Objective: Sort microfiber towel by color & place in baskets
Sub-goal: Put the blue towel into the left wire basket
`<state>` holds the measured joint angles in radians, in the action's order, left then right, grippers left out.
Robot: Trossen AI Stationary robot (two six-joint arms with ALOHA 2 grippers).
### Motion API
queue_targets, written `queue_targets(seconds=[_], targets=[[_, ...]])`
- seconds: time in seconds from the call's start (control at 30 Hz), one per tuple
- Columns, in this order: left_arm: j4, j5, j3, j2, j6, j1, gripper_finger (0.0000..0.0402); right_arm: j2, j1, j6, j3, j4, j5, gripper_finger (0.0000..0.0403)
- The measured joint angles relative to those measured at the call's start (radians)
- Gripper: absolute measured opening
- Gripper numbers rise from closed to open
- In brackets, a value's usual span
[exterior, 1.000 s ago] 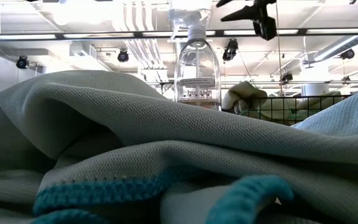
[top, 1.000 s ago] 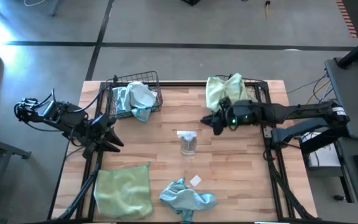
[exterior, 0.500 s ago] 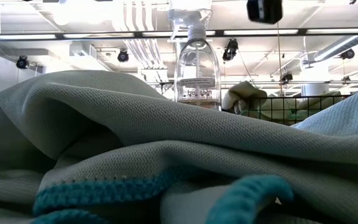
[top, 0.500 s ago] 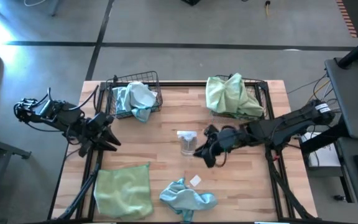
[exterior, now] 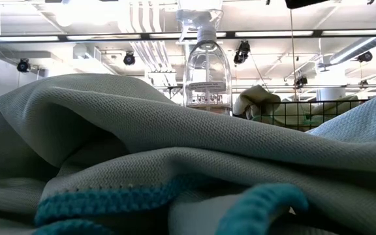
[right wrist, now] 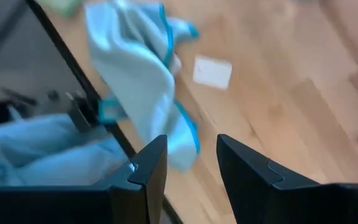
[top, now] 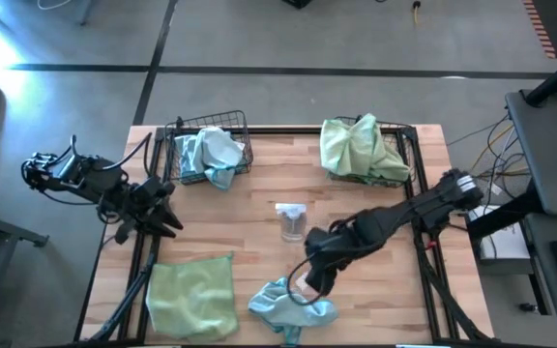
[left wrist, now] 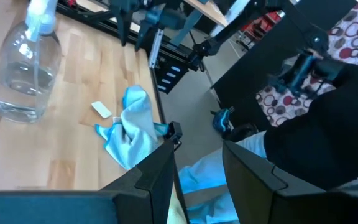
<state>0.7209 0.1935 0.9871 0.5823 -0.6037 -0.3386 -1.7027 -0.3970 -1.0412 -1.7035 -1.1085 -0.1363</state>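
A crumpled light blue microfiber towel lies near the table's near edge, and it fills the low view's foreground. A pale green towel lies spread flat at the near left. The left basket holds light blue towels and the right basket holds green ones. My right gripper hovers open well above the blue towel's far side. My left gripper is open at the table's left edge, touching nothing.
A clear spray bottle stands upright mid-table, just beyond my right gripper. A small white tag lies on the wood beside the blue towel. The black frame rails run along both table sides.
My right gripper has swung from beside the right basket toward the table's near edge, past the spray bottle, ending over the crumpled blue towel. It has left the low view's top. The towels have not moved.
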Motion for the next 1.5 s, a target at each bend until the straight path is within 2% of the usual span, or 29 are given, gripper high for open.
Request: queue_targets(seconds=[0.2,0.63,0.83,0.93,1.07,1.13,1.37,1.5], targets=[[-0.002,0.027,0.000,-0.002,-0.018,-0.001,0.0122,-0.134,-0.027,0.021,-0.102,-0.118,-0.011,0.0134],[0.001,0.039,0.000,-0.002,-0.036,-0.001,0.0122,-0.358,-0.068,0.112,-0.294,-0.121,-0.052,0.0134],[0.001,0.042,0.000,0.001,-0.076,-0.001,0.0122,-0.407,-0.072,0.136,-0.349,-0.127,-0.057,0.0134],[-0.004,0.005,-0.025,0.016,-0.125,-0.001,0.0122,-0.407,-0.075,0.136,-0.366,-0.138,-0.054,0.0134],[-0.008,0.059,-0.084,0.056,-0.166,-0.001,0.0122,-0.405,-0.081,0.118,-0.403,-0.147,-0.047,0.0134],[-0.066,0.075,-0.108,0.083,-0.165,-0.002,0.0122,-0.403,-0.086,0.109,-0.435,-0.145,-0.047,0.0134],[-0.524,0.137,-0.196,0.225,-0.093,-0.018,0.0122,-0.404,-0.102,0.073,-0.573,-0.143,-0.018,0.0134],[-0.597,0.139,-0.210,0.330,-0.058,-0.035,0.0122,-0.405,-0.114,0.072,-0.630,-0.143,0.016,0.0134]])
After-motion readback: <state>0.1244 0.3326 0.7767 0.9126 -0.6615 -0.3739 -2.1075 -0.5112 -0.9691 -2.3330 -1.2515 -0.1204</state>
